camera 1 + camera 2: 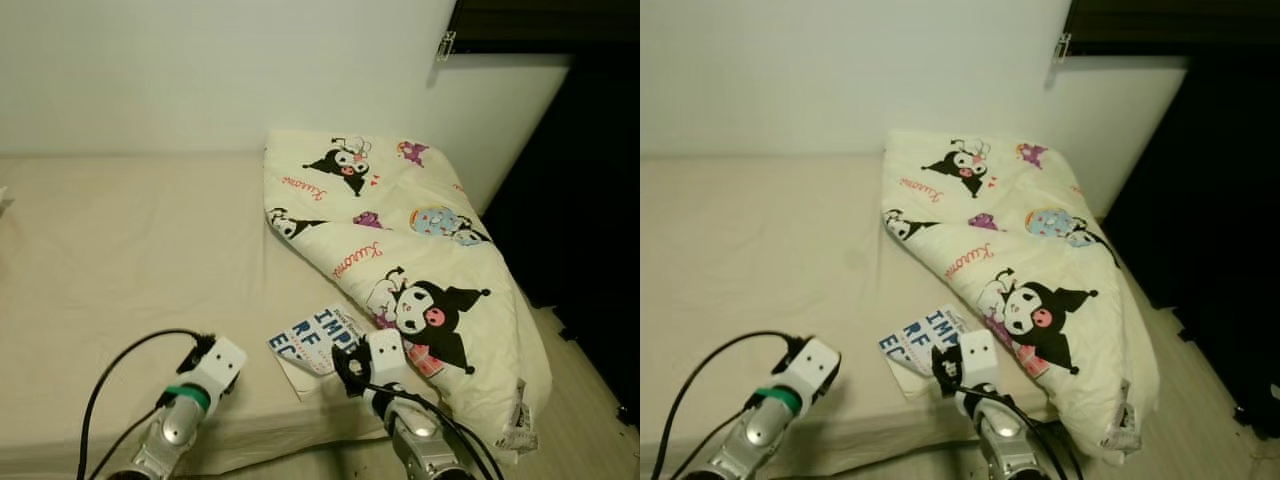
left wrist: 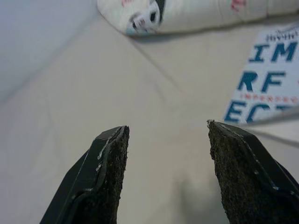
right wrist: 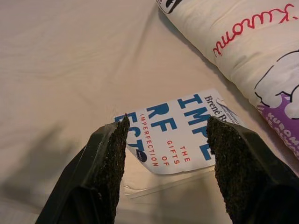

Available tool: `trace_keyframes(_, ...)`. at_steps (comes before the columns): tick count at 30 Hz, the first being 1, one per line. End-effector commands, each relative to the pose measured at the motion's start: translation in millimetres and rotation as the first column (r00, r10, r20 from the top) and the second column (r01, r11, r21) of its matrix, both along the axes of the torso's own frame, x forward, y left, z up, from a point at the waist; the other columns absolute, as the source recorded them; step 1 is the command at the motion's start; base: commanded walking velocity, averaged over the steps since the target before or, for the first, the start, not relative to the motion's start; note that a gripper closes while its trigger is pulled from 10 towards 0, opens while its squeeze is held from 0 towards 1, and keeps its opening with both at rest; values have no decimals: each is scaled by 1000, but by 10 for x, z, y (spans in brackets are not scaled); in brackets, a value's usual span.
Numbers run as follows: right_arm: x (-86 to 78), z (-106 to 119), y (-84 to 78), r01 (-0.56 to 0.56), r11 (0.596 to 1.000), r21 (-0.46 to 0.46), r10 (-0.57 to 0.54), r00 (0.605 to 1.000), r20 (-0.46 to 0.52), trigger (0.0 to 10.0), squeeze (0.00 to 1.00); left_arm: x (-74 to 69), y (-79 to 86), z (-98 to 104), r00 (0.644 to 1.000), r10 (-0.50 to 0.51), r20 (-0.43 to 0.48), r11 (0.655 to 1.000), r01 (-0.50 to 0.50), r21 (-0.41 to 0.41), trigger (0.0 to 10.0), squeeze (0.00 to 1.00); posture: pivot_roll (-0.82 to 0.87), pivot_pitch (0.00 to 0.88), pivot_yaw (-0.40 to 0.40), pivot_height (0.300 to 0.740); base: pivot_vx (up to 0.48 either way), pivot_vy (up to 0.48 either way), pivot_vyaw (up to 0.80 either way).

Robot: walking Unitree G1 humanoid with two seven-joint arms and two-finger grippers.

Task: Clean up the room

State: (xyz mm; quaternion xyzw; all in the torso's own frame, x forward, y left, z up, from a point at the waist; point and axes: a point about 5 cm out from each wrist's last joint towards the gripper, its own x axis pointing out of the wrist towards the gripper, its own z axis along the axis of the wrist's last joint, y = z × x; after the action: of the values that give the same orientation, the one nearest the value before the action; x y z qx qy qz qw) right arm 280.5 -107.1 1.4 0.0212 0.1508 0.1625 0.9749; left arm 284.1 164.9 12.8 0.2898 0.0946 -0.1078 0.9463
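Note:
A white book (image 1: 312,342) with blue letters lies flat on the beige bed (image 1: 130,250), close to its front edge. My right gripper (image 3: 166,122) hovers open well above the book (image 3: 180,135), its fingers either side of the cover. The left gripper (image 2: 166,128) is open too, well above bare sheet to the left of the book (image 2: 266,84), with nothing between its fingers. A folded cream comforter (image 1: 420,250) with cartoon prints lies on the bed's right side, its edge close to the book.
A white wall runs behind the bed. To the right is a dark opening (image 1: 590,200) and a strip of pale floor (image 1: 590,420). The comforter's corner hangs over the bed's front right edge. Black cables (image 1: 110,375) loop from my left arm.

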Motion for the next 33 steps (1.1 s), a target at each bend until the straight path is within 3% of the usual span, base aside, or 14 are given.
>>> trace_keyframes(1,-10,-13,-3,1,1000,4,-1,1000,-10,10000,0,-21,-20,-11,1000,-21,2,1000,21,12,10000,0,69,8,35,690,0,0,0)
trace_keyframes(13,-14,-17,-4,1,1000,6,-1,1000,-13,10000,0,-10,-34,13,998,-56,14,998,55,37,10000,0,69,8,36,635,0,0,0)
trace_keyframes(24,-1,-11,-15,17,1000,19,-17,1000,-16,10000,0,63,61,91,999,-4,47,999,3,43,10000,0,72,6,33,595,0,0,0)
trace_keyframes(28,59,26,-82,107,989,105,-104,994,-35,10000,0,74,61,108,998,2,57,999,-4,41,10000,0,79,14,28,586,0,0,0)
trace_keyframes(33,158,87,-195,262,920,291,-243,965,-99,10000,0,83,62,136,997,11,77,999,-14,38,10000,0,86,28,25,586,0,0,0)
